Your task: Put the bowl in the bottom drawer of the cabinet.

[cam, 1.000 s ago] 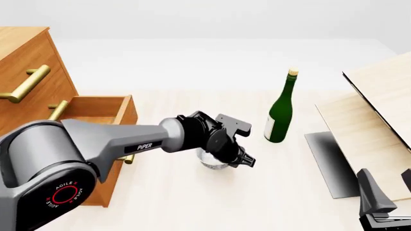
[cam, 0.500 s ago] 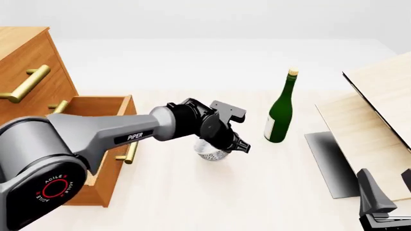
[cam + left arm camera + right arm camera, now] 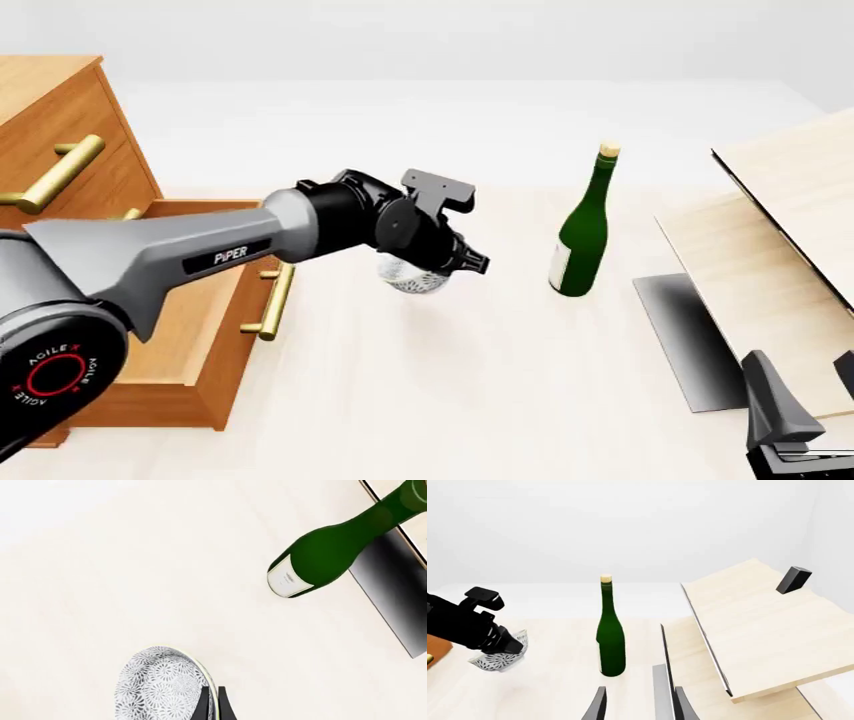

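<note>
Mid-carry, by the look of it. Left gripper (image 3: pixel 470 262) clamped on the rim of the bowl (image 3: pixel 411 277), one finger inside and one outside as far as the left wrist view shows; bowl (image 3: pixel 160 685) tilted and lifted clear of the table (image 3: pixel 441 400), hanging between the green bottle (image 3: pixel 582 235) and the bottom drawer (image 3: pixel 200 330). Drawer pulled out of the cabinet (image 3: pixel 54 130), its open box to the left of the bowl in the front view, brass handle (image 3: pixel 274 300) just beside the arm.

For the step in hand: carry the bowl leftward at a height above the drawer's front wall, not lower, so neither bowl nor finger catches the edge or the handle. Stop only once well over the open box, then lower until near the drawer floor before letting go. Level the wrist if possible, since a rim pinch on a tilted bowl looks prone to swivel. Move slowly; a jolt could shake the bowl loose or nudge the drawer inward.

Right gripper (image 3: pixel 630 705) parked low at the near right, fingers parted with nothing between them, well apart from the bottle (image 3: pixel 610 635) but close beside the pale wooden boards (image 3: pixel 760 625). Drawer floor mostly hidden behind the arm, so whether anything lies inside cannot be told.
</note>
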Robot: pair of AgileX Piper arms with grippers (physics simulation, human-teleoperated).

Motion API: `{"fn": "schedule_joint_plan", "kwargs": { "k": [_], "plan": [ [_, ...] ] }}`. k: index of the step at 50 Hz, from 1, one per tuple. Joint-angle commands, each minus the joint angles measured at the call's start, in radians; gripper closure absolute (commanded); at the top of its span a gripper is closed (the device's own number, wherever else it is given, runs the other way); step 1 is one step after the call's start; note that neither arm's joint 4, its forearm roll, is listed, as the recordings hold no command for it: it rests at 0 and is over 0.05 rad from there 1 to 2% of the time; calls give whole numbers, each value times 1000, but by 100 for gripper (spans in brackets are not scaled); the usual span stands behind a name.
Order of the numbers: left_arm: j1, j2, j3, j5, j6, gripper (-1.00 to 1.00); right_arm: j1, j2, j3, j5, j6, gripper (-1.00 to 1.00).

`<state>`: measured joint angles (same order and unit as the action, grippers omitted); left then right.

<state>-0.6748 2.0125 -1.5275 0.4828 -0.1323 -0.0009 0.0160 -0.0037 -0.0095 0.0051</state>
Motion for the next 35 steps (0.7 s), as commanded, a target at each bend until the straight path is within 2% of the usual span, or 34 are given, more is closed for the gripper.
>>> {"fn": "schedule_joint_plan", "kwargs": {
  "k": [1,26,35],
  "plan": [
    [54,-69,30,-31,25,100,0,0,0,0,0,-100],
    [109,-205,156,-87,29,100,0,0,0,0,0,-100],
    [118,-256,173,-80,33,100,0,0,0,0,0,-100]
  ]
}}
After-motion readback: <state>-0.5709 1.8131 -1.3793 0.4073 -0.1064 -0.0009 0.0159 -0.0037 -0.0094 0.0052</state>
